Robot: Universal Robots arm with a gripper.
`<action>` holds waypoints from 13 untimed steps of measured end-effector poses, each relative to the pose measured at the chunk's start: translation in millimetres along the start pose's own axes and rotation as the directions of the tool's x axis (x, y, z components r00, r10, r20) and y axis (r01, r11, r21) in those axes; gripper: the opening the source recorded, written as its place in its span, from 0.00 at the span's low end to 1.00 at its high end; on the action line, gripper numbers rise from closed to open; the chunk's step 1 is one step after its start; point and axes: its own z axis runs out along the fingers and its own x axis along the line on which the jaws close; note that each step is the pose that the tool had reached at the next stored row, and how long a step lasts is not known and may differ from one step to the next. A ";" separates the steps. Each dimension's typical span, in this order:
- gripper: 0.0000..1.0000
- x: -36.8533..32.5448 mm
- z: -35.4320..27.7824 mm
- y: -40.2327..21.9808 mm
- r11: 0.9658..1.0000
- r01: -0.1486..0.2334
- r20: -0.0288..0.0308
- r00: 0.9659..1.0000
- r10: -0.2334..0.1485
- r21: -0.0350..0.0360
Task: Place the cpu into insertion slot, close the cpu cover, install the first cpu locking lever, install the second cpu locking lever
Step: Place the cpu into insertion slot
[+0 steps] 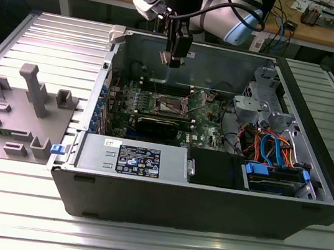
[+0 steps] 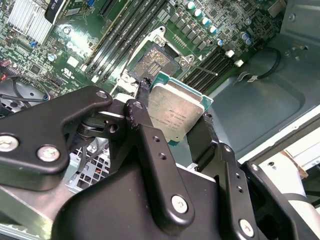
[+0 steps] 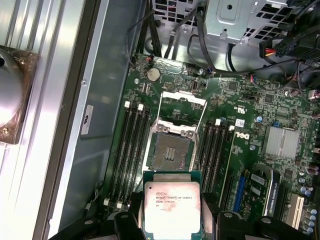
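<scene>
While gripping the cpu (image 3: 171, 209) — gripper (image 1: 175, 60) above socket (image 3: 171, 152).

The cpu (image 3: 172, 210), a thin square chip with a pale silvery lid on a green edge, is clamped at two opposite sides by the gripper (image 2: 176, 125). It hangs flat, lid up, above the board (image 3: 240, 145), clear of it and just beside the slot (image 3: 171, 152). The slot sits empty near the board's middle, its dark pin field bare. The cover (image 3: 184, 99), a silvery open-centred frame, is swung back on its hinge at the slot's far edge. A thin wire lever (image 3: 204, 114) runs along its side, unlatched.
</scene>
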 end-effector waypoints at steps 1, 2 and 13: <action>0.55 0.0 0.0 0.0 1.000 -0.002 0.000 1.000 0.002 0.000; 0.55 0.0 0.0 0.0 1.000 -0.003 0.000 1.000 0.003 0.000; 0.55 0.0 0.3 0.0 1.000 -0.019 0.001 1.000 0.019 0.000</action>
